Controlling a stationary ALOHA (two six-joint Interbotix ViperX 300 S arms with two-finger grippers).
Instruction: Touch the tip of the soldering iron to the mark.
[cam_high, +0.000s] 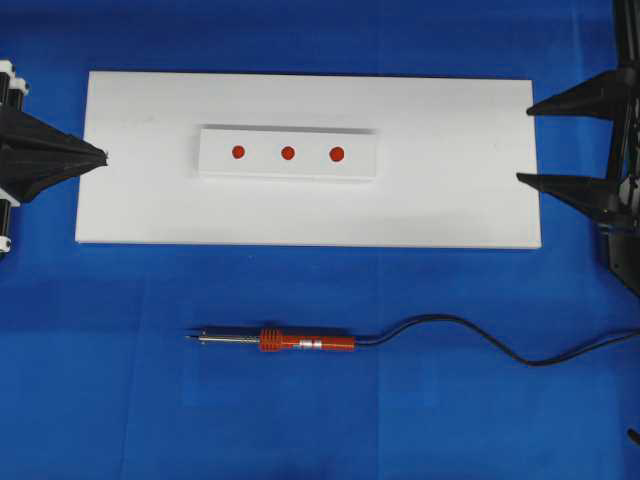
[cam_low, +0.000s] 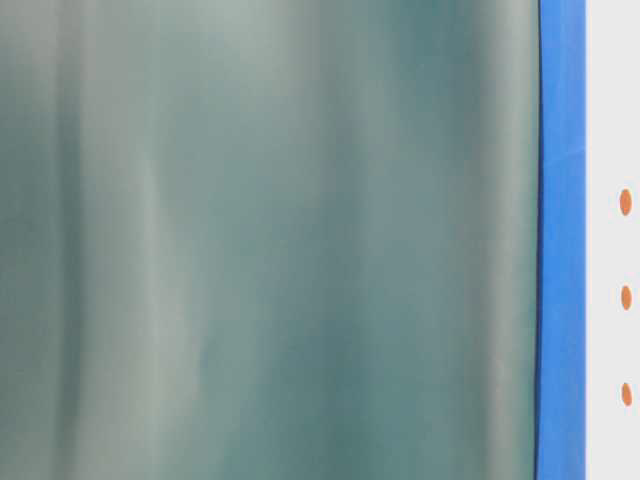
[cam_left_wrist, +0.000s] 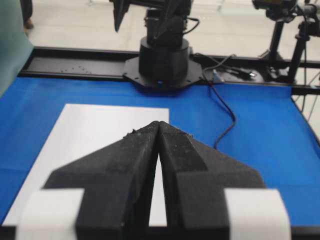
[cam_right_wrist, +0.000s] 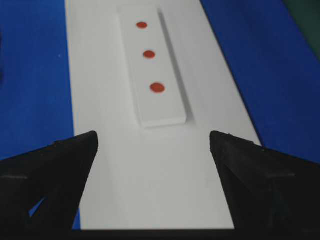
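Right gripper (cam_high: 528, 143): jaws wide apart, nothing between them, at the right short edge of the board (cam_high: 140, 200). In its wrist view the two black fingers (cam_right_wrist: 55, 175) frame the board, looking straight down the length of the strip (cam_right_wrist: 160, 112).

Left gripper (cam_high: 103, 157): jaws pressed together, tips meeting, nothing held. Tip sits right at the board's left short edge. Wrist view shows the fingers (cam_left_wrist: 125, 165) closed in a wedge over the white board, with the other arm's base (cam_left_wrist: 164, 62) across the blue tabletop (cam_left_wrist: 260, 150).

Strip: raised, white, lying lengthwise on the board, a bit toward the far side. Three red dots in a row on it. The mark (cam_high: 288, 153) is the middle one, with outer dots (cam_high: 238, 152) either side. Nothing touching it.

Iron (cam_high: 280, 341): flat on the tabletop near side of the board, well apart from it, parallel to its long edge. Tip points left in the overhead view, red-orange handle toward the right. Black cord (cam_high: 470, 335) runs off the handle end, curving to the right edge of the frame. Neither gripper is near it.

Table-level view mostly blocked by a blurred grey-green surface (cam_low: 270, 240); only a blue sliver and the three dots show at its right edge.
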